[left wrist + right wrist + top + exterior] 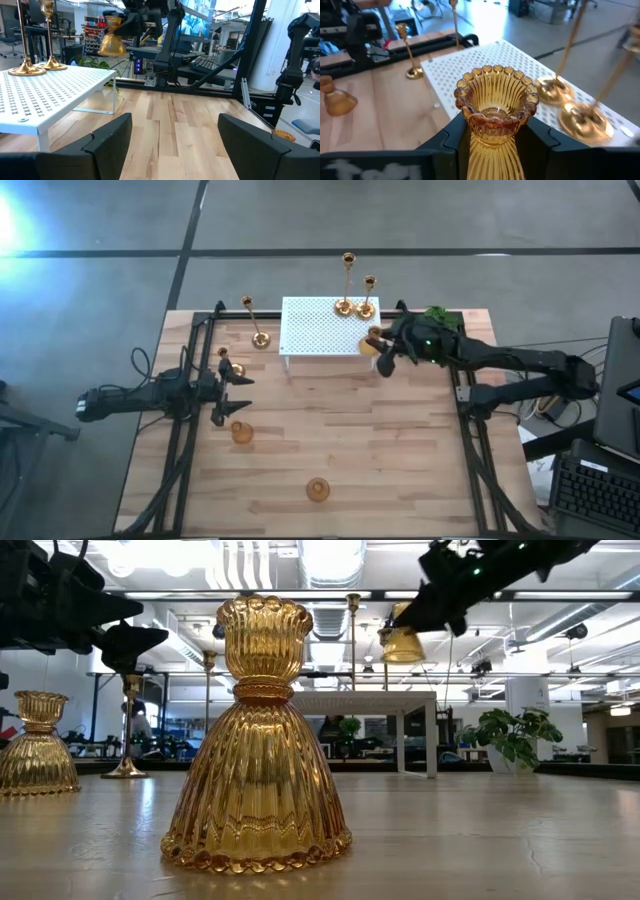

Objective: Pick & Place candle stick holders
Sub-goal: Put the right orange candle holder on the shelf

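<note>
Candle stick holders differ: slim brass stems (348,280) stand on the white perforated stand (320,326); squat ribbed amber glass ones (317,490) dot the wooden table (380,450). Right gripper (496,131) clamps one ribbed holder (496,107) above the stand; left gripper (172,135) gapes empty.

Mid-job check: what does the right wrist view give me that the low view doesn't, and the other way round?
Only the right wrist view shows up close the right end effector closed on the ribbed amber holder, just above the white stand. Only the low view shows a second amber holder standing on the table close to the camera, and a potted plant far behind. Both show the held holder, the stand and the thin brass candlesticks.
</note>
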Tool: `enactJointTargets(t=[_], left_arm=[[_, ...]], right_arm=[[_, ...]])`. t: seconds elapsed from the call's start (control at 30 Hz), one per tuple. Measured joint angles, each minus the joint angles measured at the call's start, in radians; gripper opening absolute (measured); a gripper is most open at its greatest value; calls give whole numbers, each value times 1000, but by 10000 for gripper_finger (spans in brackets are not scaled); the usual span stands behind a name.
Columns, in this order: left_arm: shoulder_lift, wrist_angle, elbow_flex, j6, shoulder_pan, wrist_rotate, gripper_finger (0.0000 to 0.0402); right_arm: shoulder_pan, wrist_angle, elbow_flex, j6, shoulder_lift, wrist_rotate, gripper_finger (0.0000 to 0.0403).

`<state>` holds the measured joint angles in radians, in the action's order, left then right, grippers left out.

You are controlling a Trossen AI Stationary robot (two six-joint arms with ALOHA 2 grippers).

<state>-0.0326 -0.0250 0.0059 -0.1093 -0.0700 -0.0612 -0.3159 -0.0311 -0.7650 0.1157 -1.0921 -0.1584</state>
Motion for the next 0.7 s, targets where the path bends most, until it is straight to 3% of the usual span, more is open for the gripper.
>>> enactJointTargets(t=[0.17, 0.37, 0.53, 0.7], left_arm=[[0, 0, 0, 0, 0, 0, 300], [0, 0, 0, 0, 0, 0, 300], [0, 0, 0, 0, 0, 0, 300], [0, 0, 0, 0, 0, 0, 300]], right_arm=[[-61, 120, -5, -28, -89, 65, 115], [-104, 92, -121, -93, -218, 107, 115], [-108, -18, -253, -148, -325, 101, 115], [-109, -7, -298, -184, -397, 60, 115]])
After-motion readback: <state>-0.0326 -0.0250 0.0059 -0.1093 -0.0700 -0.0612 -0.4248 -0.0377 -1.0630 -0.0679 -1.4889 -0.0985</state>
